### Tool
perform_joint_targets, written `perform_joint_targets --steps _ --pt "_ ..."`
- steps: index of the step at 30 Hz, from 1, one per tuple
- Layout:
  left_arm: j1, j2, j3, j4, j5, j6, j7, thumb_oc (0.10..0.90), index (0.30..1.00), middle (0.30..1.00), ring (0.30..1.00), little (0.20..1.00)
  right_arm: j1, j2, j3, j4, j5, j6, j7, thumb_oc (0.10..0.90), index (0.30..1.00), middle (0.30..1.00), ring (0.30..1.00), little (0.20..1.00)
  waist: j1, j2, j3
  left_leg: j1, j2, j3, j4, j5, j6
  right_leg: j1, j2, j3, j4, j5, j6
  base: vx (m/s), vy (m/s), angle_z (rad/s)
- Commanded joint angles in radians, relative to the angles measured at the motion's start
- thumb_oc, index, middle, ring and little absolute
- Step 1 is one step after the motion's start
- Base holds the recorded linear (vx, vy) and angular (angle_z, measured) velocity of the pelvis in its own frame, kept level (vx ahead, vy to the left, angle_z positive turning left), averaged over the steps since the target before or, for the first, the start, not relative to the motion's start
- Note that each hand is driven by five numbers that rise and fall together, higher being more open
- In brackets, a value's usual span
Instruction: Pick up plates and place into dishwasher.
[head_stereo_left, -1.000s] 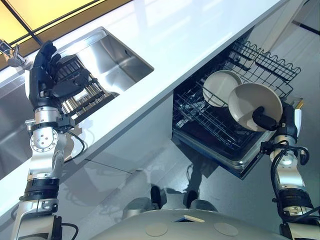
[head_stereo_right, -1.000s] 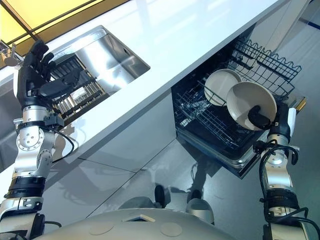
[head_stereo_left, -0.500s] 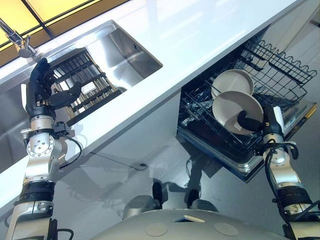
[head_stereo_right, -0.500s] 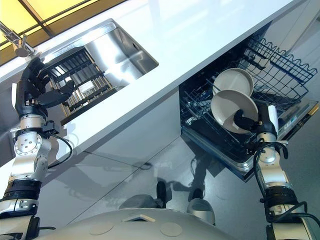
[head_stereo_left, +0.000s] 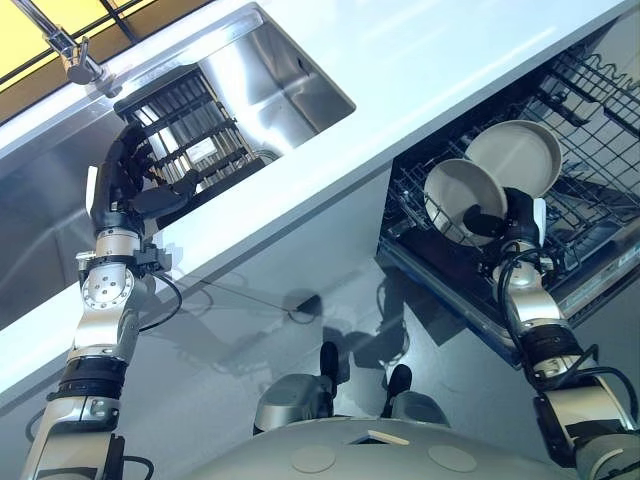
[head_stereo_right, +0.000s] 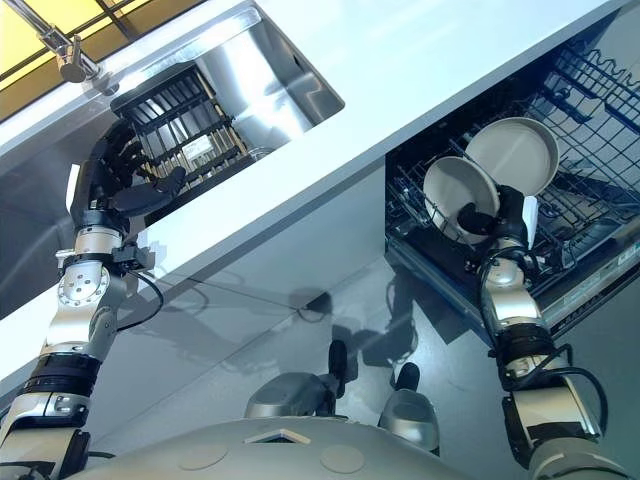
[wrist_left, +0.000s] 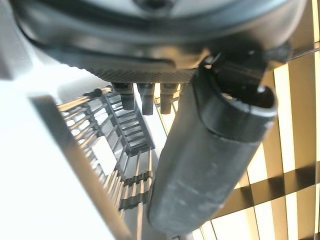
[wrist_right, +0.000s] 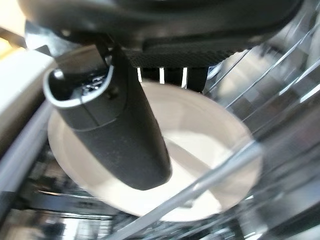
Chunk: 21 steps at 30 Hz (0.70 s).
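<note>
Between the thumb and fingers of the right hand (head_stereo_right: 497, 222), a pale plate (head_stereo_right: 457, 196) is being pinched at its rim; the thumb is lying across the plate's hollow face, as the right wrist view is showing, with the fingers behind it. The plate is standing tilted on edge down among the wires of the dishwasher rack (head_stereo_right: 425, 226), which is sitting pulled out below the white table (head_stereo_right: 420, 70). Just past that hand, farther into the rack, a second plate (head_stereo_right: 518, 152) is leaning upright, its lower edge overlapped by the held one; whether the two are touching cannot be told. The dark wire rack is spreading on beyond the hand toward the right, under the table's edge.

Well apart on the robot's left, the left hand (head_stereo_left: 130, 185) is hovering raised with its fingers spread and relaxed, thumb standing out, holding nothing. Just beyond its fingertips a black slatted drying rack (head_stereo_left: 178, 125) is sitting in the steel sink (head_stereo_left: 290, 80) that is sunk in the table. Whether the hand is touching the rack cannot be told; the left wrist view is showing the slats close past the fingers. Beyond the rack, a tap (head_stereo_left: 70, 55) is rising at the sink's far edge.
</note>
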<state>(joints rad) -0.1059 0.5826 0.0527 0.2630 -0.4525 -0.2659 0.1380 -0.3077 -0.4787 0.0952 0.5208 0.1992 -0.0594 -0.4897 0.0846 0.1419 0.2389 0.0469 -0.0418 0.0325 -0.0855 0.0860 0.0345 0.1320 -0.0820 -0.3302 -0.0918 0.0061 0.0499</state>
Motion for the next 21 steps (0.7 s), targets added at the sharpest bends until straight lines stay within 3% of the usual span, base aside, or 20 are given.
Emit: perform_joint_targets --steps 1,4,7,18,21 --pt "-0.120 0.028 0.025 0.013 -0.031 -0.121 -0.003 0.800 0.900 0.900 0.900 0.900 -0.144 0.008 -0.019 -0.227 -0.013 -0.299 -0.107 0.800 0.900 0.900 0.900 0.900 0.004 -0.012 -0.051 -0.007 -0.029 0.022 0.064 -0.110 -0.045 -0.077 0.025 0.019 0.179 -0.154 -0.034 0.01 0.059 0.07" --pt "-0.104 0.011 0.021 0.026 -0.037 -0.129 -0.014 0.800 0.900 0.900 0.900 0.900 -0.125 0.044 -0.047 -0.289 -0.004 -0.446 -0.128 0.800 0.900 0.900 0.900 0.900 -0.005 -0.003 -0.061 0.002 -0.035 0.028 0.057 -0.112 -0.039 -0.078 0.023 0.026 0.175 -0.153 -0.032 0.01 0.062 0.04" --pt "-0.085 -0.008 0.015 0.022 -0.025 -0.133 -0.016 0.800 0.900 0.900 0.900 0.900 -0.088 0.064 -0.071 -0.317 0.010 -0.498 -0.119 0.800 0.900 0.900 0.900 0.900 -0.013 -0.002 -0.071 0.010 -0.039 0.032 0.050 -0.114 -0.034 -0.076 0.024 0.034 0.171 -0.152 -0.029 0.02 0.034 0.05" --pt "0.019 -0.051 0.075 -0.047 0.010 -0.128 -0.024 0.800 0.900 0.900 0.900 0.900 0.197 0.036 -0.239 -0.269 0.002 -0.465 -0.083 0.800 0.900 0.900 0.900 0.900 -0.070 -0.022 -0.079 0.034 -0.033 0.071 0.029 -0.121 -0.026 -0.072 0.032 0.066 0.155 -0.143 -0.015 0.00 0.002 -0.05" --pt "0.039 -0.055 0.112 -0.063 0.020 -0.117 -0.026 0.800 0.900 0.900 0.900 0.900 0.261 0.022 -0.305 -0.227 0.011 -0.421 -0.075 0.800 0.900 0.900 0.900 0.900 -0.091 -0.028 -0.070 0.035 -0.028 0.084 0.027 -0.123 -0.025 -0.079 0.035 0.075 0.157 -0.144 -0.011 -0.02 -0.024 -0.11"
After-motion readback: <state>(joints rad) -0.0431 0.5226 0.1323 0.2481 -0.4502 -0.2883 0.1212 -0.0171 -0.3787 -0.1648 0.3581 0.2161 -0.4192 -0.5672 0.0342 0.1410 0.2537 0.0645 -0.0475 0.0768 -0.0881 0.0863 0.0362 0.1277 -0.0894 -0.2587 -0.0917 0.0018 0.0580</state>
